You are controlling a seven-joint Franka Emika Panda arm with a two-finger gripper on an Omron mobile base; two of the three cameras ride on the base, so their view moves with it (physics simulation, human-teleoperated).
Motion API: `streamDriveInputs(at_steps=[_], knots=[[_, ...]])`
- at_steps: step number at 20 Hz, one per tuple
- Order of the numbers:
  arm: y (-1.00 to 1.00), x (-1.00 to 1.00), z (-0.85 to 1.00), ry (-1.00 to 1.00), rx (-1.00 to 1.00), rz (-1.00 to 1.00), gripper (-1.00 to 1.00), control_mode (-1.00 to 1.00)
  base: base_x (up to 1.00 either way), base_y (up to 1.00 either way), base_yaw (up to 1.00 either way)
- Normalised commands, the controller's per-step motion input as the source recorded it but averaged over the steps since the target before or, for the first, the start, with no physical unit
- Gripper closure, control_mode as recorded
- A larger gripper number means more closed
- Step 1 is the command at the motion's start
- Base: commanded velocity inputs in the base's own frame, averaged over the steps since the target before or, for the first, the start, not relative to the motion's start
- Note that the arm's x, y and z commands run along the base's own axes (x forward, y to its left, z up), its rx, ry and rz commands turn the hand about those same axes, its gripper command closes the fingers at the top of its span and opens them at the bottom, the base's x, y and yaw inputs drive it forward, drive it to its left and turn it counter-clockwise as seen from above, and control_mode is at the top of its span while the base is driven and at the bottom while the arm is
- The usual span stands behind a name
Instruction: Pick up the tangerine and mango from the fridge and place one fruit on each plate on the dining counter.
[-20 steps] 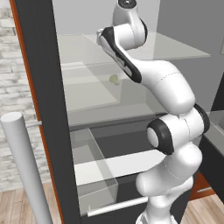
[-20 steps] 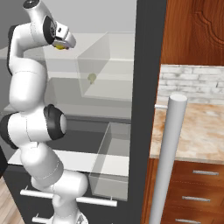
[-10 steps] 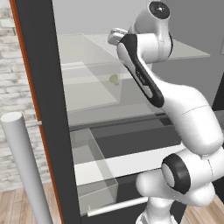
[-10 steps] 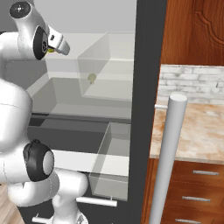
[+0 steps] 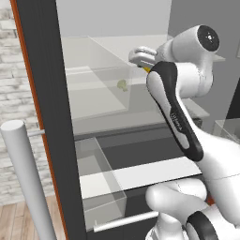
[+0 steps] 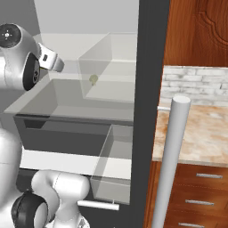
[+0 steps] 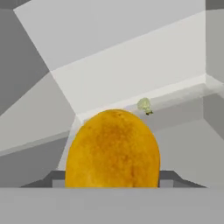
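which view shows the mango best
The hand view: the mango sits large and golden between the fingers, close to the lens. The left base view gives just a yellow sliver by the wrist; in the right base view the arm covers it.

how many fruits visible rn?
1: the mango, golden-yellow, between the gripper tips in the hand view. The small green piece on the fridge shelf looks like broccoli. More may be hidden.

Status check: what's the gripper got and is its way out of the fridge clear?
Gripper shut on mango. Arm inside open fridge. Small green piece sits behind, apart.
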Motion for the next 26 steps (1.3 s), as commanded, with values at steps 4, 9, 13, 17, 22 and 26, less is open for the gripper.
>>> streamDriveInputs(at_steps=[4, 9, 13, 17, 22, 26], knots=[[-0.04, -1.0, 0.05, 0.0, 0.0, 0.01, 1.0, -1.0, 0.0, 0.0, 0.0], [-0.17, -1.0, 0.01, 0.07, 0.0, 0.0, 1.0, -1.0, 0.0, 0.0, 0.0], [-0.18, -0.82, 0.04, 0.24, -0.01, 0.0, 1.0, -1.0, 0.0, 0.0, 0.0], [-0.13, -0.35, 0.07, 0.24, -0.02, 0.0, 1.0, -1.0, 0.0, 0.0, 0.0], [-0.05, -0.31, -0.3, 0.08, 0.0, 0.0, 1.0, -1.0, 0.0, 0.0, 0.0], [-0.01, -0.27, -0.68, 0.2, -0.14, 0.07, 1.0, -1.0, 0.0, 0.0, 0.0]])
